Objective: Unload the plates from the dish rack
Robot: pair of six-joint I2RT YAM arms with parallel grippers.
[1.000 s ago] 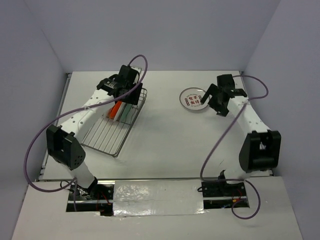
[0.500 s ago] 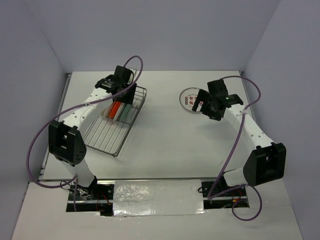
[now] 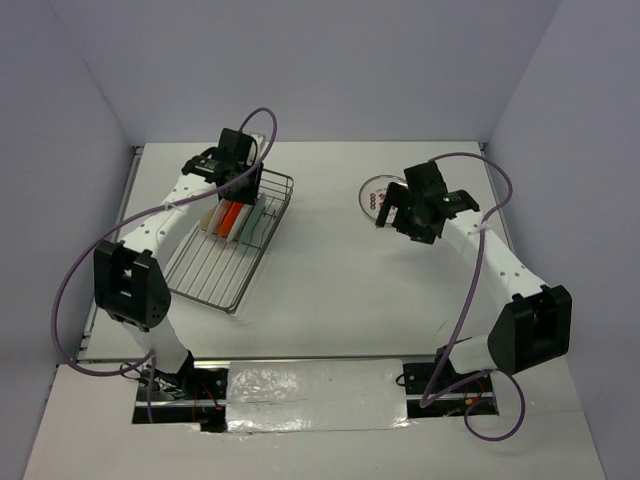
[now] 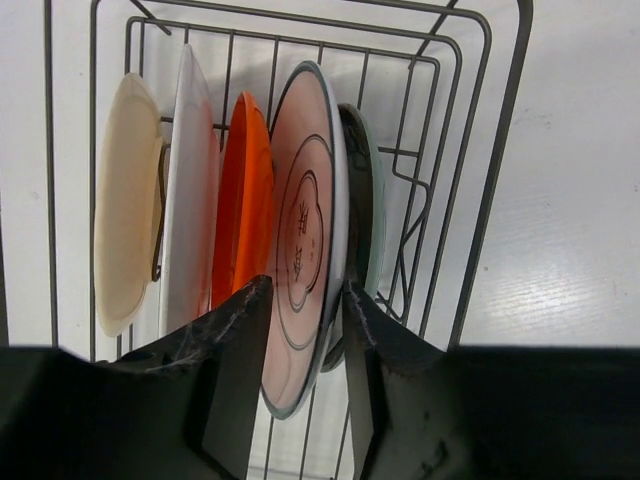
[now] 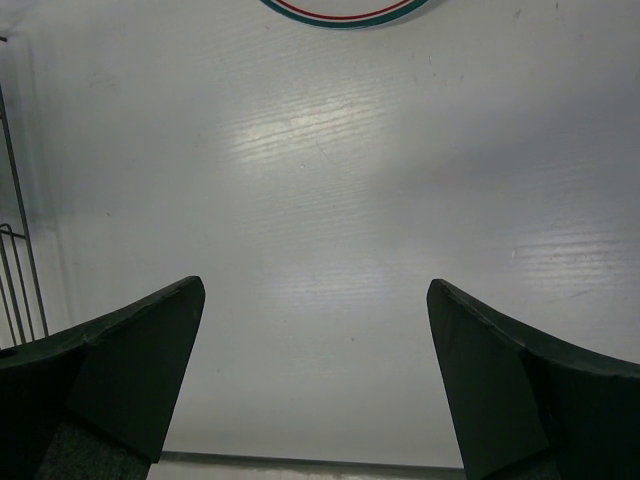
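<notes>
The left pincer has a finger close on each side of a grey-ringed plate standing in the rack; I cannot tell if it squeezes yet. The right pincer is wide open and empty, and a red-rimmed plate lies ahead of it.

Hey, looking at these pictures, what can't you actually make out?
- Left wrist view: the left gripper straddles the ringed plate; the lower rim shows between its fingers, but contact is unclear.
- Left wrist view: the teal plate is mostly hidden behind the ringed plate.
- Top view: the right gripper covers part of the table plate; in the right wrist view, the frame's top edge cuts it off.
</notes>
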